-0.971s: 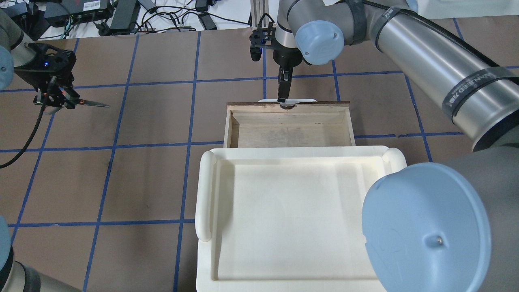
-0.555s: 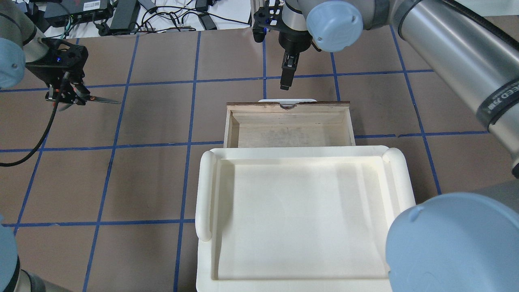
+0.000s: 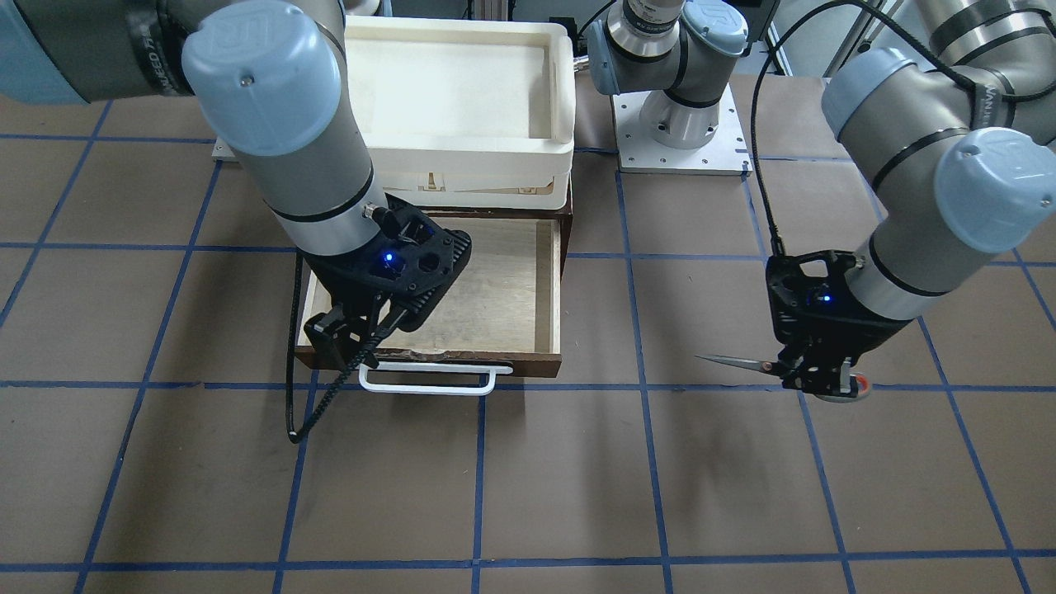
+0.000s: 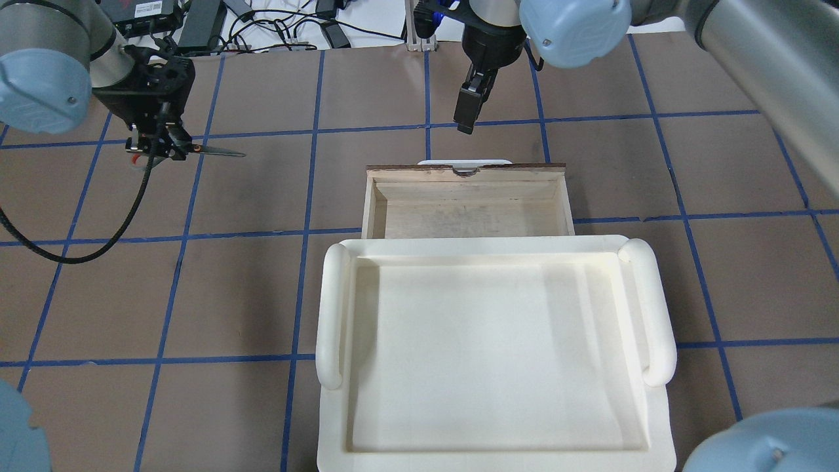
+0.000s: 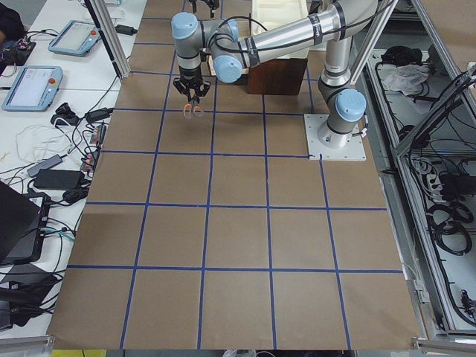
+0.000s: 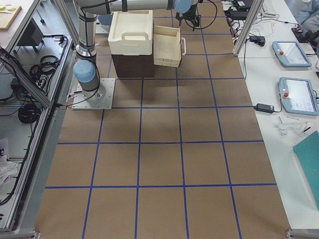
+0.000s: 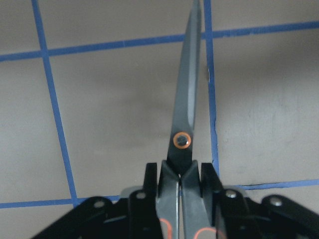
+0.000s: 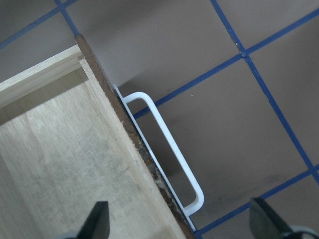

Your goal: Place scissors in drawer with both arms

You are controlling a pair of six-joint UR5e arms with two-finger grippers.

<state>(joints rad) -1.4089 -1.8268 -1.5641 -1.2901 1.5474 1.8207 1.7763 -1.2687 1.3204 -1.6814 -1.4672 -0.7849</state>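
While my left claw (image 4: 159, 148) is clenched on the grey, orange-lined handles of the small pair of silver-bladed scissors (image 4: 211, 151), the blades lie shut and level, their tip aimed across the brown surface with its blue taped grid (image 4: 249, 295) toward the drawer's side. My left wrist camera shows the slim blades (image 7: 187, 114) running straight out from between my fingers, with the orange-ringed pivot just ahead of them and a shadow on the surface beside them. From across the surface the scissors (image 3: 734, 361) sit in my left claw (image 3: 813, 375), well apart from the dark brown wooden drawer with its pale plywood interior (image 3: 549, 280). That drawer (image 4: 369, 203) stands pulled out from under the cream-white plastic tray (image 4: 331, 314), and I see bare wood inside it. My right claw (image 4: 467, 121) hangs above the drawer's front edge, released and gripping nothing: my right wrist camera shows my two fingertips (image 8: 99, 221) spread wide, with the long white bar handle (image 8: 169, 144) and the drawer's brown front rim below them. The handle (image 4: 464, 161) is free, and my right claw (image 3: 346, 342) does not touch it.
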